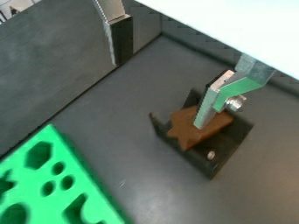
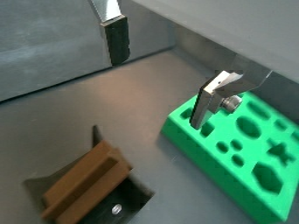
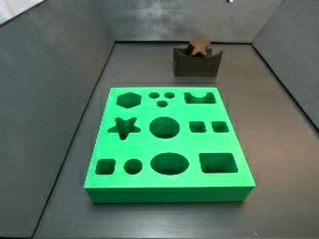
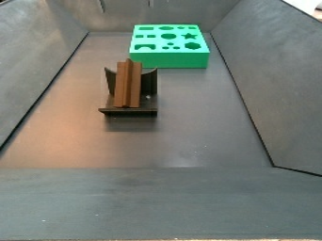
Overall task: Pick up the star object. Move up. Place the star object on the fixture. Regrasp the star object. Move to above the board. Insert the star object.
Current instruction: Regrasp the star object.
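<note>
Reddish-brown wood marks the star object point(image 3: 199, 45), leaning aslant in the notch of the fixture point(image 3: 196, 63), well apart from the board point(image 3: 169, 140). In both wrist views the tool point(image 1: 176, 52) hangs above with its fingers point(image 1: 212, 103) spread wide and nothing between them. By my reading the placing is done; regrasping is next, which calls for descending and closing squarely on the star.

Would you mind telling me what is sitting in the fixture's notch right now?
The star object leans aslant in the notch of the fixture, its upper points showing. Its lower part is in plain view on the fixture's open side. The gripper is above, fingers apart, holding nothing.
</note>
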Robot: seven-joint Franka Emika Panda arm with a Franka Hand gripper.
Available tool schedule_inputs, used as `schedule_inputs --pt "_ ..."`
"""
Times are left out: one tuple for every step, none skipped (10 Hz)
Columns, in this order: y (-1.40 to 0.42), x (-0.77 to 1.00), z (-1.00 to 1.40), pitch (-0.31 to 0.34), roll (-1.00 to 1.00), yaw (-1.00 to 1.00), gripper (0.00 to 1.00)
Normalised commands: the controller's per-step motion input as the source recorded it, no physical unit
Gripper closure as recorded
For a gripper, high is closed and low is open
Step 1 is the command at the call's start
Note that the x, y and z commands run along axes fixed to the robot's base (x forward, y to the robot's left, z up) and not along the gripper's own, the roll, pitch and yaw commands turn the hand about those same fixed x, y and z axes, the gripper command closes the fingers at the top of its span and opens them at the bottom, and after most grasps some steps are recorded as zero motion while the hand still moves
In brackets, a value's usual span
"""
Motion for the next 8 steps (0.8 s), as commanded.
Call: schedule_inputs --pt "-0.02 -0.03 0.00 0.014 1.00 0.02 0.00" --pt "-0.02 -0.02 0.00 0.007 1.00 0.02 0.00" --pt "-0.02 -0.02 0.00 0.003 1.00 0.02 0.00" --pt "-0.02 -0.02 0.00 0.004 1.00 0.02 0.00" --pt "-0.02 -0.02 0.00 0.005 1.00 0.02 0.00" --pt "-0.02 -0.01 0.01 0.010 1.00 0.02 0.00" --pt "-0.02 0.01 0.00 0.013 1.00 0.02 0.00" --pt "-0.02 0.02 -0.01 0.021 1.00 0.03 0.00"
